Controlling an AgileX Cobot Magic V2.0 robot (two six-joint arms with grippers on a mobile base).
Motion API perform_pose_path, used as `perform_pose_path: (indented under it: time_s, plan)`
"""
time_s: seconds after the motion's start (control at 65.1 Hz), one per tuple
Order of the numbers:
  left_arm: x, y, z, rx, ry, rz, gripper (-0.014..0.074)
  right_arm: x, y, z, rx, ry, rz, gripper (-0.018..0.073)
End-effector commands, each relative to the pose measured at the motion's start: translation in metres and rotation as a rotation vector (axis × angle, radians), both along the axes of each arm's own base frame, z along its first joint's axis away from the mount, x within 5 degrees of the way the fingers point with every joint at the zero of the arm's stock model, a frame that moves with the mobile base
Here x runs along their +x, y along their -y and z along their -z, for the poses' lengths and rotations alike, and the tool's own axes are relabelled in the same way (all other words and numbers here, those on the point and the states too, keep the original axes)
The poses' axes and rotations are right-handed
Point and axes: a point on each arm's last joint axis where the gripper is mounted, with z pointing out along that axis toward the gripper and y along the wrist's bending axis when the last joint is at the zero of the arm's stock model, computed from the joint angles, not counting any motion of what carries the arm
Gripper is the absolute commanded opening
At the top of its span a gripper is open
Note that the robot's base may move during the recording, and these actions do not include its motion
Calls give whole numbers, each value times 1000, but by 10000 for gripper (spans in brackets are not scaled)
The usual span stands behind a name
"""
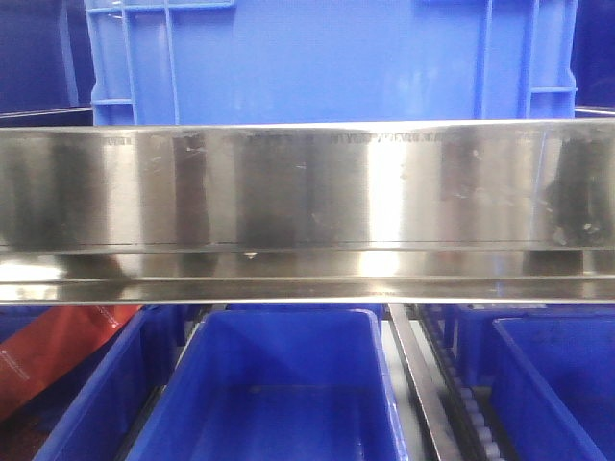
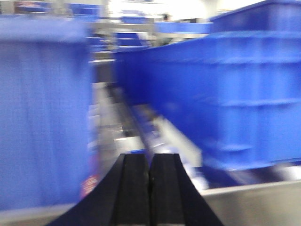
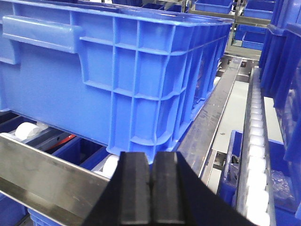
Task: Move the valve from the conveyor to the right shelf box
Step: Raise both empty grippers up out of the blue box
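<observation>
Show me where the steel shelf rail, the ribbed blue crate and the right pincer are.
steel shelf rail [image 1: 307, 187]: front view, broad mirror face.
ribbed blue crate [image 3: 141, 89]: right wrist view, corner ribs.
right pincer [image 3: 151, 174]: right wrist view, seam between its tips.

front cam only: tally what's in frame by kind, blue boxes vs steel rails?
Blue boxes: 4, one above the rail, three below: left, middle, right
Broad steel shelf rails: 1
Total: 5
</observation>
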Motion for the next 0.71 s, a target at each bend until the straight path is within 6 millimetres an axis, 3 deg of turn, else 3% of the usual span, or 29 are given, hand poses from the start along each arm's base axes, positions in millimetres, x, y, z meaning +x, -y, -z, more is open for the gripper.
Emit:
perform_pose_path:
  time_s: [0.0, 0.138, 0.691]
  plan:
    - [-4, -5, 13, -5, 21, -74, -111, 0, 0, -2, 3, 29, 0, -158]
    - [-7, -10, 35, -16, 21, -155, -111, 0, 0, -2, 3, 29, 0, -158]
    - [-7, -11, 36, -19, 9, -175, -111, 0, 0, -2, 3, 29, 0, -158]
